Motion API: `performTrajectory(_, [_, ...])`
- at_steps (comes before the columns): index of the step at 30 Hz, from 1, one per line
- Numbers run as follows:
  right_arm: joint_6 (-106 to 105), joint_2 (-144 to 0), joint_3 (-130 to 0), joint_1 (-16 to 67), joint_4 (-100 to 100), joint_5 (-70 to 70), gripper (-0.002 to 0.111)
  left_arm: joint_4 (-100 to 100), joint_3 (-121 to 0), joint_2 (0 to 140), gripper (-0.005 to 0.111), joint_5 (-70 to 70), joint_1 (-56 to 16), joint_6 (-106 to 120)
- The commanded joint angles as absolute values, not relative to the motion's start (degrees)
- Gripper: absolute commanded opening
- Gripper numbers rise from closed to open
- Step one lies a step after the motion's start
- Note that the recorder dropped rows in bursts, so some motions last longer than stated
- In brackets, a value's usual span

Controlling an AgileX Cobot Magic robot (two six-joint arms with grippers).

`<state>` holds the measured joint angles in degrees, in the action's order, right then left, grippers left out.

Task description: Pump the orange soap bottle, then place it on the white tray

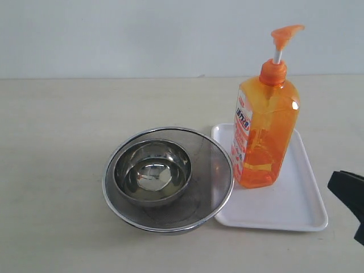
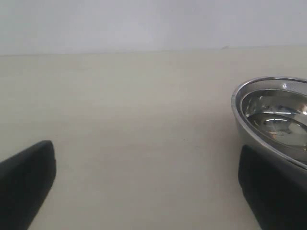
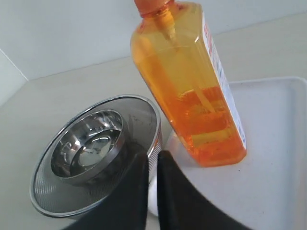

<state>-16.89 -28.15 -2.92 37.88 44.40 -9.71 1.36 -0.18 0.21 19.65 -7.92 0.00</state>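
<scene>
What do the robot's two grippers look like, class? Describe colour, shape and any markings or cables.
The left gripper has plain matte black fingers, broad and blocky with rounded tips. The right gripper has black fingers too, tapering to narrow tips. No markings, cables or labels show in any view.

White label (image 1: 242, 135) on side of orange soap bottle (image 1: 267, 133): red characters, too blurred to read.
</scene>
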Motion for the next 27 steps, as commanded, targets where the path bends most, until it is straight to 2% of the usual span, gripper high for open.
performTrajectory(1, [-15.02,-26.44,-2.46,37.77,44.51,-7.68,0.003,1.87,0.0,0.0,0.096,19.65,-7.67,0.48])
performTrajectory(13, [-15.02,-26.44,-2.46,37.77,44.38,-7.67,0.003,1.87,0.0,0.0,0.096,19.65,-7.67,0.48])
performTrajectory(16, [-20.34,-25.09,-2.46,37.52,44.38,-8.58,0.003,1.87,0.0,0.0,0.096,19.65,-7.67,0.48])
performTrajectory(23, [-27.1,-7.3,-2.46,16.8,44.0,1.85,0.003,1.87,0.0,0.0,0.096,19.65,-7.67,0.48])
performTrajectory(27, [-27.2,-1.26,-2.46,9.52,44.0,2.37,0.003,1.87,0.0,0.0,0.096,19.65,-7.67,0.48])
